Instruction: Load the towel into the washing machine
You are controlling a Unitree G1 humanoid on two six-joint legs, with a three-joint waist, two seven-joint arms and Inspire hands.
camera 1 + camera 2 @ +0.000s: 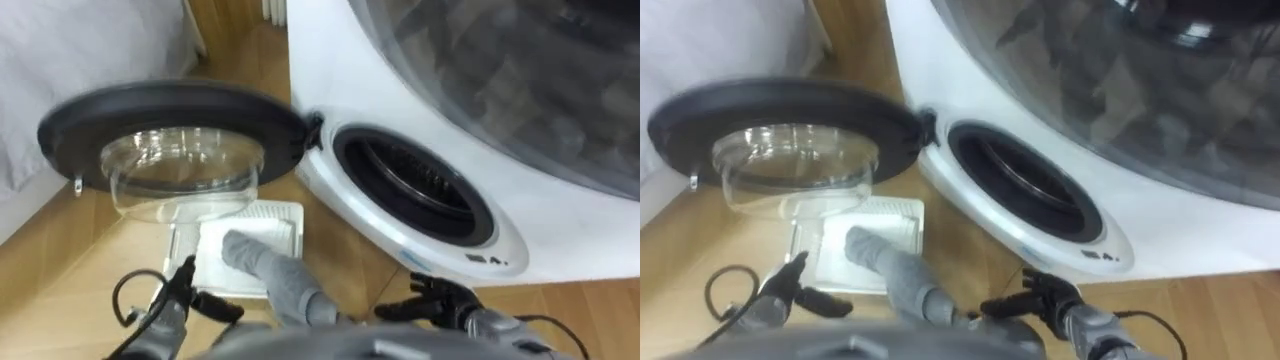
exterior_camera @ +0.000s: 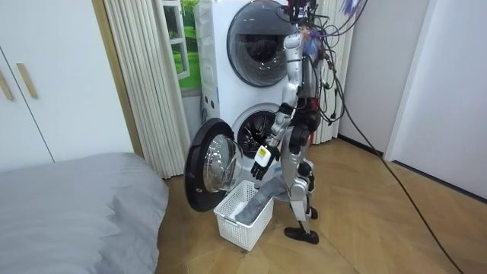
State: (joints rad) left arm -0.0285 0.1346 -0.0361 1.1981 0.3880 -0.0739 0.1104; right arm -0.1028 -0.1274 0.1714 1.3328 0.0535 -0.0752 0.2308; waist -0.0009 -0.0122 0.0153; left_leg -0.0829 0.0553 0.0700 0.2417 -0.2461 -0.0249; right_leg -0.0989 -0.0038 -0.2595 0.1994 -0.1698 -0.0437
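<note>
You will note the task barely begun: the round dark-rimmed glass door of the white washing machine stands open, the grey towel lies in the white plastic basket, and the left robot hand and right robot hand are spread and empty.

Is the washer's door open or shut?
Open: the door is swung wide off the washer, leaving its round drum hole bare.

Grey towel, white basket, white washing machine, black-rimmed clear door, tan wood-grain floor, pale, perhaps grey bedding
</note>
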